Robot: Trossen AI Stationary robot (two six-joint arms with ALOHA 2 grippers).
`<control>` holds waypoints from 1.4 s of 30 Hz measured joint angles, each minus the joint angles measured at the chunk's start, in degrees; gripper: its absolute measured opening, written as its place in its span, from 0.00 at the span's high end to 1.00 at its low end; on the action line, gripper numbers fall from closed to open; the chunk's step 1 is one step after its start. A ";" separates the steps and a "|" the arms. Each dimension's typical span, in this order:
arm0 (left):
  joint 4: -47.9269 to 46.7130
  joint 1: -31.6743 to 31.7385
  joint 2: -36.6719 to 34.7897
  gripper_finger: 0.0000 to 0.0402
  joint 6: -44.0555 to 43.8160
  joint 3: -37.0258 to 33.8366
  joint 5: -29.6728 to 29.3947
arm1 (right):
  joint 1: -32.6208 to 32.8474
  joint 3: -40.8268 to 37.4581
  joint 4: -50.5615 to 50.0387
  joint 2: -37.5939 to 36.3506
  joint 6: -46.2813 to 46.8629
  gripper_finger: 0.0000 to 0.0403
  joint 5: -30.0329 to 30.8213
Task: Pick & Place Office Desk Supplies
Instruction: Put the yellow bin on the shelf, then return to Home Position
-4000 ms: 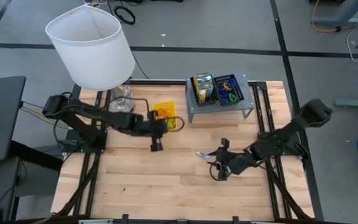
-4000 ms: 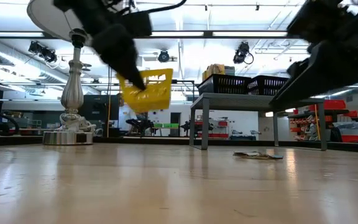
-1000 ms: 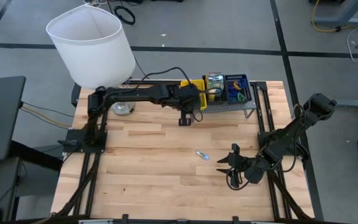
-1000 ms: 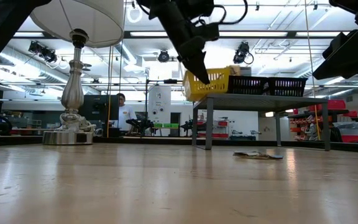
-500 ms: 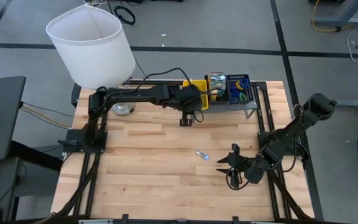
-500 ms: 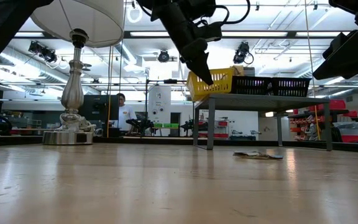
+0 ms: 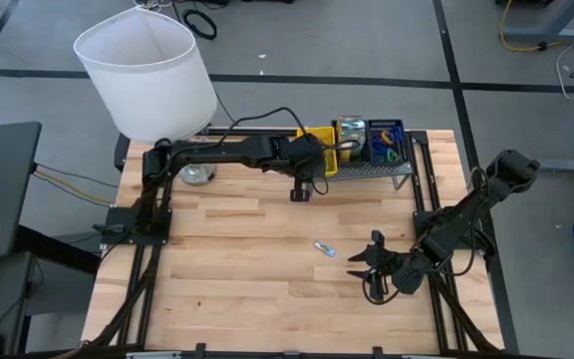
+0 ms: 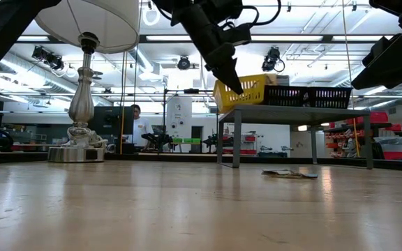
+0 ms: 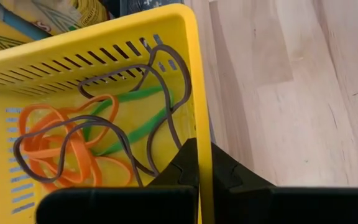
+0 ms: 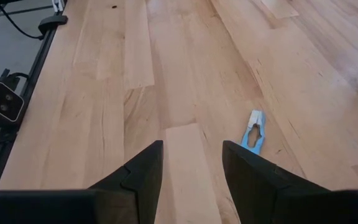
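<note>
Wood table [image 7: 247, 289]: lamp base [image 8: 75, 152] at far left, metal riser shelf [image 7: 362, 170] at back w/ bins, small blue item [image 7: 324, 248] mid-table.

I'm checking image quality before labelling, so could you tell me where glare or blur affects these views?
Low view: ceiling lights glare on the table, whose near boards blur. Left wrist view: the yellow basket is evenly lit, the left gripper blurred. Right wrist view: the right gripper looks soft.
</note>
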 joint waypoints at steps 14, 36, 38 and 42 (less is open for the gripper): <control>1.91 -0.09 0.00 0.86 0.55 0.00 -0.02 | 0.00 0.00 0.02 0.00 0.02 0.57 -0.89; 0.47 -1.25 -0.53 0.44 3.03 4.81 0.08 | 0.00 0.00 0.04 0.00 0.02 0.57 -0.94; 0.53 -1.21 -1.47 0.44 2.80 5.87 2.69 | 0.00 0.00 0.04 0.00 -0.08 0.57 -0.94; 1.75 -0.70 -4.97 0.45 1.17 6.21 12.95 | 0.00 0.00 0.04 0.00 -0.53 0.57 -0.94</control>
